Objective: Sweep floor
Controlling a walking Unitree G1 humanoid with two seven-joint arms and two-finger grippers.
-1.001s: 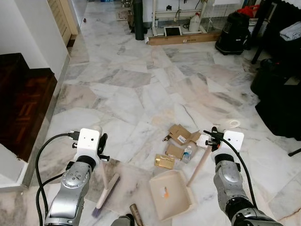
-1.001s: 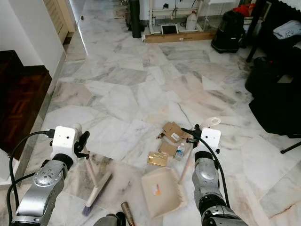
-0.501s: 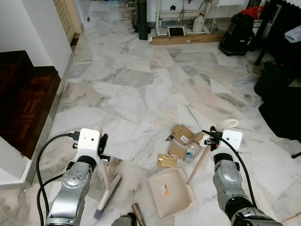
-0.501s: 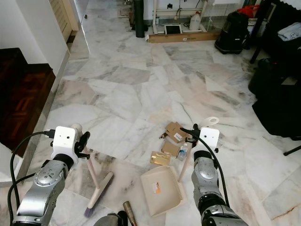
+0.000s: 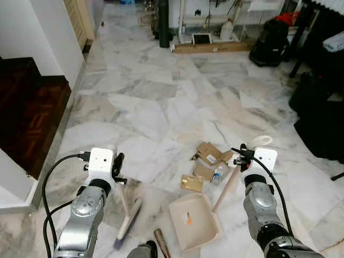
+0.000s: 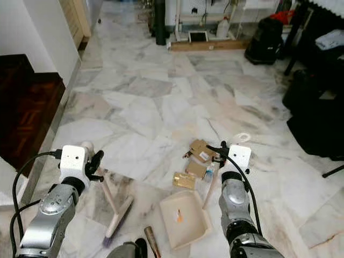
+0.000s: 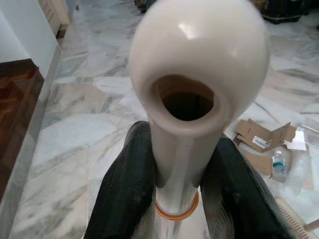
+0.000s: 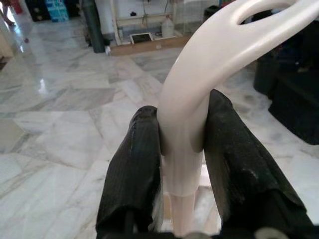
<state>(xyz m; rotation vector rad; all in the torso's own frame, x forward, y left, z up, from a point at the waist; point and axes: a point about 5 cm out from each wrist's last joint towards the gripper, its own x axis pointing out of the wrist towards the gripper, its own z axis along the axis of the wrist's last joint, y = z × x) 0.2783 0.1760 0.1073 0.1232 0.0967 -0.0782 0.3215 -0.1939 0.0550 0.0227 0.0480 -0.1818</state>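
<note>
My left gripper (image 5: pixel 116 173) is shut on the cream handle of a broom (image 5: pixel 128 223), whose brush head rests on the marble floor at the lower left. The left wrist view shows black fingers (image 7: pixel 127 184) clamped around the handle's rounded end. My right gripper (image 5: pixel 241 159) is shut on the long handle of a beige dustpan (image 5: pixel 196 226), which lies flat on the floor with a small orange scrap inside. Just beyond the pan lie cardboard pieces (image 5: pixel 208 153), a gold packet (image 5: pixel 189 183) and a small bottle (image 5: pixel 216 174).
A dark wooden step (image 5: pixel 27 118) borders the floor at the left. Black bags (image 5: pixel 322 123) stand at the right and a black vacuum (image 5: pixel 269 45) at the back. The white ring (image 5: pixel 263 141) is the top end of the dustpan's handle. A brown cylinder (image 5: pixel 161 250) sits at the bottom edge.
The whole view has drifted slightly. The broom's brush head has swung a little to the right, toward the dustpan. Both grips are unchanged.
</note>
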